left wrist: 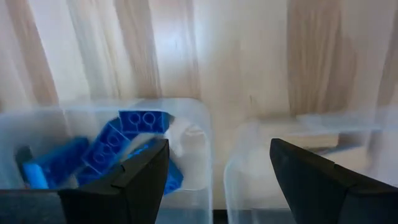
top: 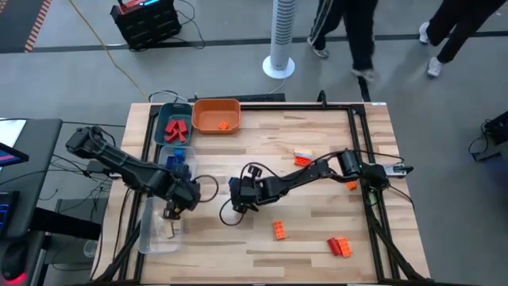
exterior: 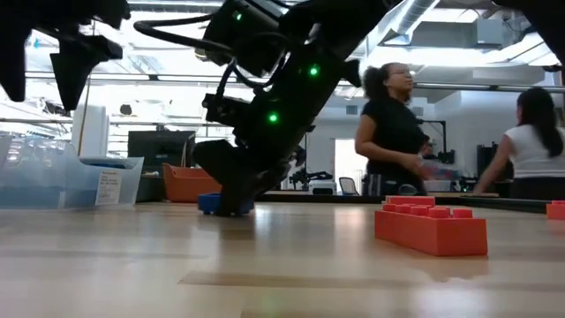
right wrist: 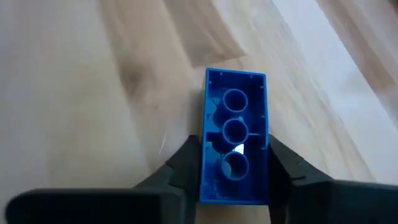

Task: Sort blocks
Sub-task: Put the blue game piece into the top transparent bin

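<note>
My right gripper [top: 240, 203] reaches in from the table's right, slanting down at mid-table, and is shut on a blue block [right wrist: 234, 124] whose hollow underside faces its wrist camera. The low view shows this blue block [exterior: 215, 205] down at the tabletop under the gripper. My left gripper [left wrist: 217, 155] hangs open, pointing down over the gap between two clear trays at the table's left. One clear tray [left wrist: 193, 118] holds several blue blocks [left wrist: 109, 149]. Loose orange and red blocks [top: 279, 230] [top: 340, 246] lie on the wood toward the near right. My right gripper pinches the blue block by its two long sides [right wrist: 206, 168], near the end closest to the wrist. The fingers [right wrist: 184, 163] come slanting down from the table's right and lie along the block. The block's far end juts past the fingertips, low at the tabletop.
A teal tray [top: 163, 119] with red blocks and an orange tray [top: 216, 105] with one orange block stand at the far left. Two more loose blocks [top: 303, 157] [top: 350, 184] lie by the right arm. People move in the room behind the table.
</note>
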Robot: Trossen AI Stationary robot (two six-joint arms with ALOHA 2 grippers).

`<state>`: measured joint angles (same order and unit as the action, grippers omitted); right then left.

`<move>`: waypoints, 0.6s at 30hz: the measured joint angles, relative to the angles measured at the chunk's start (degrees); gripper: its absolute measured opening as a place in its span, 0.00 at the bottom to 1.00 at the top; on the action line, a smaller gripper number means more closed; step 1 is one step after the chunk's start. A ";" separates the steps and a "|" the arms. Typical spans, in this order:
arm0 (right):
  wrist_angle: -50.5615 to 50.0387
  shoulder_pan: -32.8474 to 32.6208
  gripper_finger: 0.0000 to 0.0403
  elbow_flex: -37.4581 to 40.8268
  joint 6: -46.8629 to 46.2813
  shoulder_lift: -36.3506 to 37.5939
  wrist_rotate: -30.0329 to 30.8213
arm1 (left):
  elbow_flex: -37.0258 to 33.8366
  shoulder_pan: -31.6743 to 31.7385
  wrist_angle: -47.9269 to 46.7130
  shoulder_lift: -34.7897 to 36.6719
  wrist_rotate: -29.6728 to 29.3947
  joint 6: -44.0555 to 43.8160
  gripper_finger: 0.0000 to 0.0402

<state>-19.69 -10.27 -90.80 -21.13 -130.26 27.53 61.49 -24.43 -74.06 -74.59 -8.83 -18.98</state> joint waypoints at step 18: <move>16.87 -8.96 0.33 0.24 13.89 0.72 6.90 | -0.02 -5.39 15.23 -0.44 -8.79 1.67 0.68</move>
<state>-2.82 -19.23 -90.56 -7.23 -129.54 34.43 61.47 -29.82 -58.82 -75.02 -17.61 -17.31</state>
